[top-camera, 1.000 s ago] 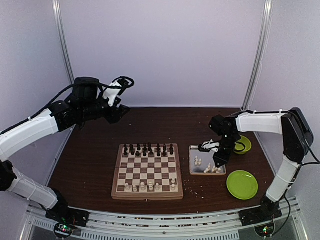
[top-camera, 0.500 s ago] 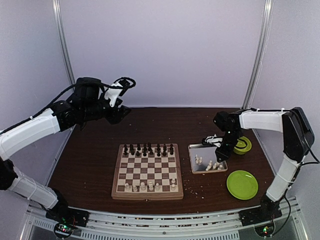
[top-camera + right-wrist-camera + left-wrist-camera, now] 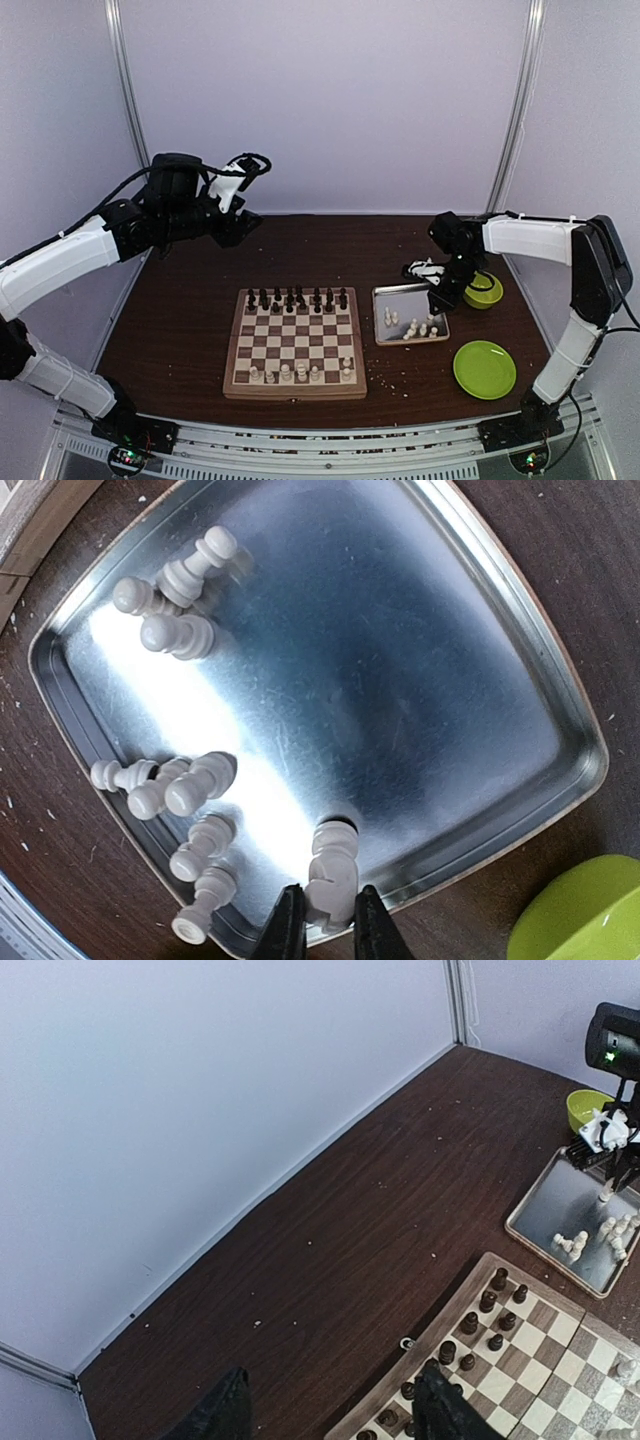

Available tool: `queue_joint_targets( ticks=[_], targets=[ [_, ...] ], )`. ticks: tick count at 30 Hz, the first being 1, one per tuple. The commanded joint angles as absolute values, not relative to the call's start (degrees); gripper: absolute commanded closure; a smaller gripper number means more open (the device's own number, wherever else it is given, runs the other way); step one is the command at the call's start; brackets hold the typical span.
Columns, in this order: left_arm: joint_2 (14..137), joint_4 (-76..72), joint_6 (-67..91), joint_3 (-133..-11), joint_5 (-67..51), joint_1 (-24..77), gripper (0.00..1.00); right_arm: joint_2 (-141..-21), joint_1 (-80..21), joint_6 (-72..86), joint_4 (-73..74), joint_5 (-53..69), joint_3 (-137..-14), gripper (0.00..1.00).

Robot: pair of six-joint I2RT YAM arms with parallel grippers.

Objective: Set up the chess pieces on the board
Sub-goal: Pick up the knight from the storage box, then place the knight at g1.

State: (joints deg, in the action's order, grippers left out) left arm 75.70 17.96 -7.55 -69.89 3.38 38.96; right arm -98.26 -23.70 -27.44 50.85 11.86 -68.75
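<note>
Cream-white chess pieces (image 3: 200, 780) mostly lie on the metal tray (image 3: 395, 298) beside the board (image 3: 232, 350), its near rank part-filled; my right gripper (image 3: 328, 925) pinches one, my left gripper (image 3: 330, 1420) hangs spread, empty.

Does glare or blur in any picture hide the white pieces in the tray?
Right wrist view: a bright streak of glare crosses the tray beside the white pieces, and the topmost piece looks slightly smeared; the held piece is sharp. Top view: even light, but the pieces are tiny. Left wrist view: sharp, tray small at the right edge.
</note>
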Motion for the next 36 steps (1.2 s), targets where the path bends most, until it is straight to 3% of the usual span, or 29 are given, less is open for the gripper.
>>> queue_joint_targets(
  ticks=[1,5,16,27,36],
  targets=[
    [75.43,16.52,-7.21,-71.46,2.89,39.29,0.43,-99.58,-23.44,-27.63,52.34,13.34,-69.6,0.97],
    [75.49,16.52,-7.29,-71.46,2.86,39.29,0.38,-99.94,-23.47,-28.18,53.0,13.33,-68.72,0.97],
    [75.85,16.69,-7.25,-71.63,2.56,39.38,0.37,-100.81,-22.94,-31.61,61.04,28.17,-71.93,0.96],
    [75.46,16.87,-7.55,-71.67,3.07,39.46,0.37,-98.48,-23.55,-31.99,63.19,32.36,-74.45,0.95],
    [75.17,16.83,-7.64,-71.63,3.75,39.46,0.36,-95.47,-39.3,-32.66,65.4,22.75,-81.6,0.94]
  ],
)
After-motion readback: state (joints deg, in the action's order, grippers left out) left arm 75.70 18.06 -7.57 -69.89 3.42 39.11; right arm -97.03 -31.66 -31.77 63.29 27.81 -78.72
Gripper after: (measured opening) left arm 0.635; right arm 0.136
